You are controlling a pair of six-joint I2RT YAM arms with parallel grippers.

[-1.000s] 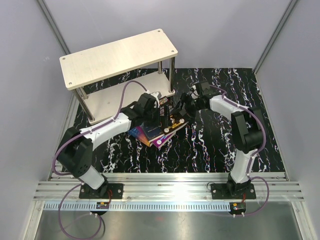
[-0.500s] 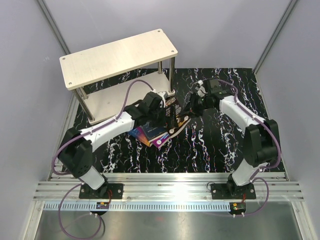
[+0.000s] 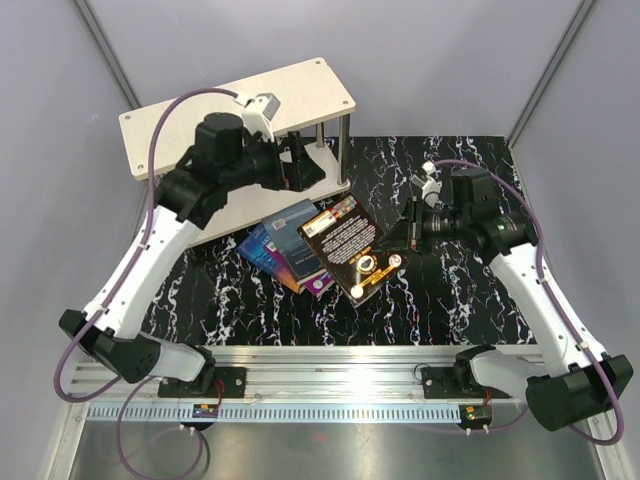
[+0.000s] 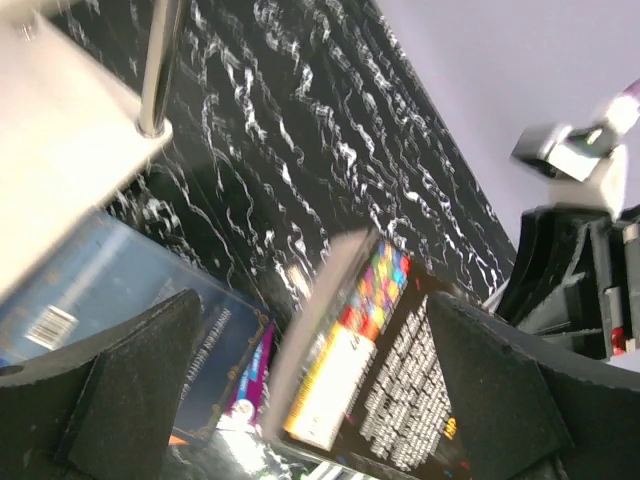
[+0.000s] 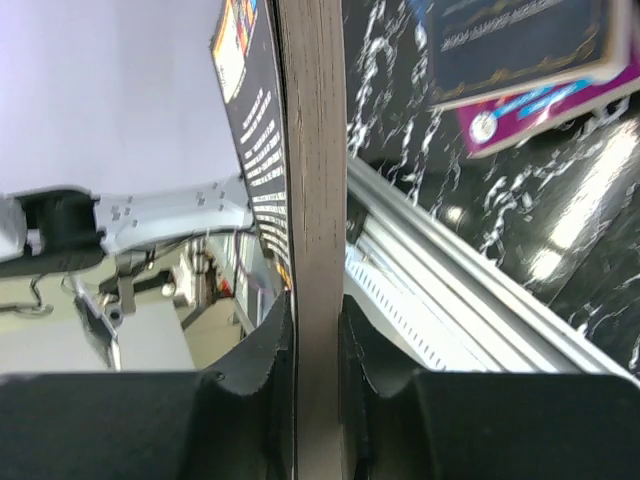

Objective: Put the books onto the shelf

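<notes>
Right wrist view: right gripper (image 5: pixel 316 335) clenched on black book (image 5: pixel 312 150), thin edge only, book hanging above other books (image 3: pixel 283 245) on worktop (image 3: pixel 430 300). Left gripper (image 3: pixel 304 166) wide open, empty, by shelf (image 3: pixel 235 112). Risk imo: book pivots, slips out, or clips shelf post (image 3: pixel 343 150).

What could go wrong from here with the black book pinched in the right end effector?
The right end effector grips the black book only at one edge, so it may sag or slip out. The open left end effector hangs close by the shelf, so the book could collide with it on the way in.
</notes>
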